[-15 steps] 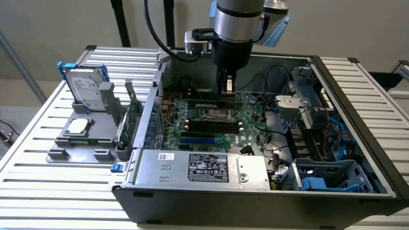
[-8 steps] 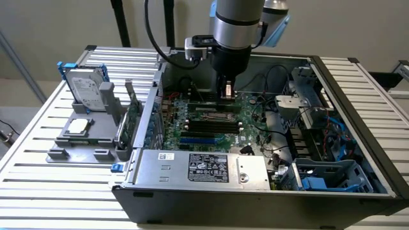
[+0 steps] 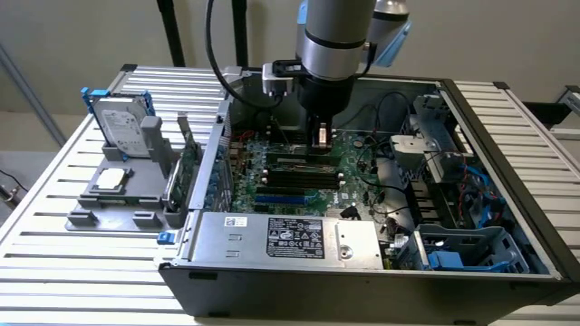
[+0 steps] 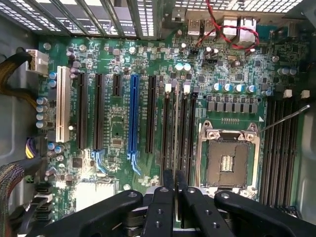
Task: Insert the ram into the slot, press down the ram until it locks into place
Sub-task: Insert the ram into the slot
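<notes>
The black 2-finger gripper is clamped on the thin flat ram stick, held edge-on directly below it, among the long narrow black plastic slots

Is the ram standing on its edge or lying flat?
On its edge: the wrist view shows the ram as a thin strip clamped in the end effector, parallel to the black slots.

**High and far, low and near**

The exterior view stands off and high, looking down at a slant into the open case on the table, the arm at mid-frame. The wrist view hangs close over the board, facing straight down past the gripper. Both share the board
</notes>
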{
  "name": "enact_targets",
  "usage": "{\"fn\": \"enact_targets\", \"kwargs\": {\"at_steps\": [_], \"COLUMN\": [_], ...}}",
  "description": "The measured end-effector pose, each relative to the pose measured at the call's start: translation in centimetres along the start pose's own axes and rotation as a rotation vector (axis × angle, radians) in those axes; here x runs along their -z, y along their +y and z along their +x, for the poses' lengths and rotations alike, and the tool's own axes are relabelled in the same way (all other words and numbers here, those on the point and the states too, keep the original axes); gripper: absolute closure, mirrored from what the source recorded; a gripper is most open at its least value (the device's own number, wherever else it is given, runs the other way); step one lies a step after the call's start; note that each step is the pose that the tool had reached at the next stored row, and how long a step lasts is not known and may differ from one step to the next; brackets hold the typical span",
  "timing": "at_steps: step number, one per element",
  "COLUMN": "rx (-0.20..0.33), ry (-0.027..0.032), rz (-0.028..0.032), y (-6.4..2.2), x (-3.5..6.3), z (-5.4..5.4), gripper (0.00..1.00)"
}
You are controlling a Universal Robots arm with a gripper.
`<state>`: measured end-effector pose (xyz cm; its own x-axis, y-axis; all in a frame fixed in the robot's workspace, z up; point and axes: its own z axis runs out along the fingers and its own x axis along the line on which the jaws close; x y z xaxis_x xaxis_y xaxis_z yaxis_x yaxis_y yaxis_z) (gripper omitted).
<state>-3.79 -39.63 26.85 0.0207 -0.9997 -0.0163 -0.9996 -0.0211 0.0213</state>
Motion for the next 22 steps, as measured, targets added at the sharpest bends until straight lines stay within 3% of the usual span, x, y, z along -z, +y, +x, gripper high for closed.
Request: {"fn": "enact_targets", "kwargs": {"at_steps": [7, 13, 22], "rx": [-0.004, -0.007, -0.014], "ry": [0.0001, 0.0008, 0.0101], "rz": [0.0011, 0.011, 0.0163], "y": [-0.19, -0.21, -0.21], "x": [-1.26, -1.97, -2.29], "z": [0.0, 0.0, 0.0], "gripper": [0.87, 0.87, 0.87]}}
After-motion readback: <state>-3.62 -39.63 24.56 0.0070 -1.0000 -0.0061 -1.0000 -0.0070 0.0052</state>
